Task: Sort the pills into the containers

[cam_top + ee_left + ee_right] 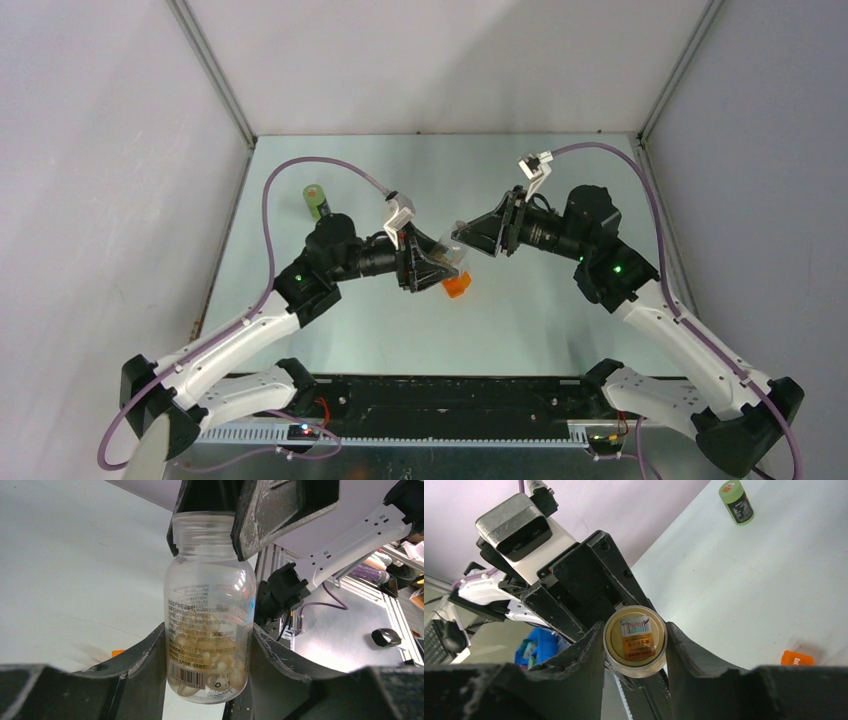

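Observation:
A clear vial [207,595] holding pale yellow pills [220,667] hangs above the table between both arms. My left gripper [207,647] is shut on its body near the base. My right gripper [635,642] is shut on the vial's round, orange-labelled top [636,637]; its dark fingers [280,510] show clamped on the neck in the left wrist view. From above, both grippers [440,262] [462,237] meet at the vial [450,250]. The orange box [456,287] lies on the table just below them. The green bottle [316,200] stands at the back left.
The orange box [796,658] and green bottle [736,501] also show in the right wrist view. Grey enclosure walls and metal posts [215,75] bound the table on three sides. Purple cables [300,165] arc over both arms.

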Robot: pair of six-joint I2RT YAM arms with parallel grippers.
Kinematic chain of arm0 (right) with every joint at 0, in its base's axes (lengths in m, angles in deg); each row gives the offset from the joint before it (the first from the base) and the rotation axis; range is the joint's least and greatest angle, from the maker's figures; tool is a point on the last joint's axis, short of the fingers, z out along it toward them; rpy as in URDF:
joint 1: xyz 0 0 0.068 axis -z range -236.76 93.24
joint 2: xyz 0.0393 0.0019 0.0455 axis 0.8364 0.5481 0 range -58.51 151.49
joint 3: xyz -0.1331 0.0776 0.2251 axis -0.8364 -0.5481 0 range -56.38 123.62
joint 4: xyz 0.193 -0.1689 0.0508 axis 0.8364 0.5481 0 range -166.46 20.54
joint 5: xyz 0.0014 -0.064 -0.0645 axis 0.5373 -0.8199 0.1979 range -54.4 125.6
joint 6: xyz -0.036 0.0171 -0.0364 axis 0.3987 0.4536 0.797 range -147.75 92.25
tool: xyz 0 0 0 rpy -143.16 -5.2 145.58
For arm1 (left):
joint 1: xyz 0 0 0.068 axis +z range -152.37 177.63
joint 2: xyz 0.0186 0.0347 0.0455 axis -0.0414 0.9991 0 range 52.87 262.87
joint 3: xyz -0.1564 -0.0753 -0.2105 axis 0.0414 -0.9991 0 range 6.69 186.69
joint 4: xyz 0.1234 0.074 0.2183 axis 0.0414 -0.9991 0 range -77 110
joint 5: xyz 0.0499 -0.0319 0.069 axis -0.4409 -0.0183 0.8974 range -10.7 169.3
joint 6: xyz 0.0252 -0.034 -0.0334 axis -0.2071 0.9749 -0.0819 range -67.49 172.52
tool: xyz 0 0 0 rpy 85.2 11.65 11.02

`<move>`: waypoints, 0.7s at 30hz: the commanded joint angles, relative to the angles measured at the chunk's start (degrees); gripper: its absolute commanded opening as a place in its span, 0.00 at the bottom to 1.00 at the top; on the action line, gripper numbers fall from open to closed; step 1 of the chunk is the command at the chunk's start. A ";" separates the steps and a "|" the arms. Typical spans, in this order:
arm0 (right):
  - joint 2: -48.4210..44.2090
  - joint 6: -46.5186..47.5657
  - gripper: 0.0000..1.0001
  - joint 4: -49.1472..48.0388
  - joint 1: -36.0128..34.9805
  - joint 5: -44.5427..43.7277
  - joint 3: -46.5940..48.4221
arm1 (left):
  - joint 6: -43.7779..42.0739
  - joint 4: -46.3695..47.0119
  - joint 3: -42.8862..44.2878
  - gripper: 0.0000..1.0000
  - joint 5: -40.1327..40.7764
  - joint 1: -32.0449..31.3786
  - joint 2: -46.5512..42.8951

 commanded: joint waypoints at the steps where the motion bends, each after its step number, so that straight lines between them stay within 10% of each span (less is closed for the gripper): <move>1: -1.31 1.19 0.38 -4.15 2.00 6.73 2.19 | -0.86 0.53 2.64 0.00 0.38 0.14 -0.76; 11: -4.66 8.79 0.32 -10.37 7.76 26.90 2.21 | -5.24 -2.88 2.44 0.00 -7.21 0.12 -0.86; 21: -6.59 11.86 0.36 0.70 9.74 6.10 2.21 | -10.25 -8.11 1.16 0.00 -1.78 0.05 -1.00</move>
